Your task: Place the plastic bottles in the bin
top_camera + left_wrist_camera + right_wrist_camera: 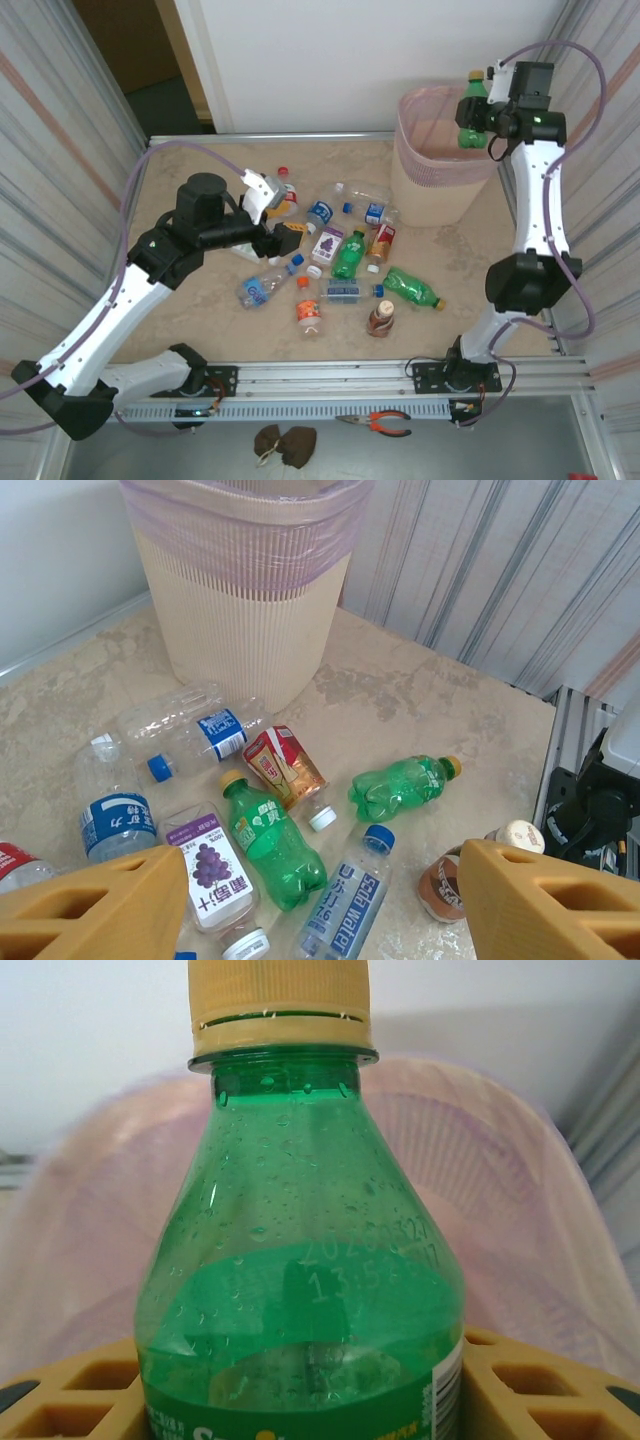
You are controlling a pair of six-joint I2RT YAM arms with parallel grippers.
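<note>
Several plastic bottles [349, 255] lie scattered across the middle of the table. My left gripper [285, 237] hovers open at their left edge; its yellow fingers [90, 905] frame a green bottle [270, 840], a soda water bottle [345, 900] and a grape-label bottle [210, 870], touching none. The beige bin [440, 150] with its pink liner stands at the back right. My right gripper [480, 115] is raised over the bin's rim, shut on a green bottle [300, 1290] with a tan cap, held upright above the liner [540, 1210].
Another green bottle [412, 288] and a brown bottle [381, 318] lie nearest the right arm's base. Corrugated walls close both sides. Pliers [375, 423] and a dark cloth [283, 443] lie below the front rail. The bin [240, 610] stands beyond the bottle pile.
</note>
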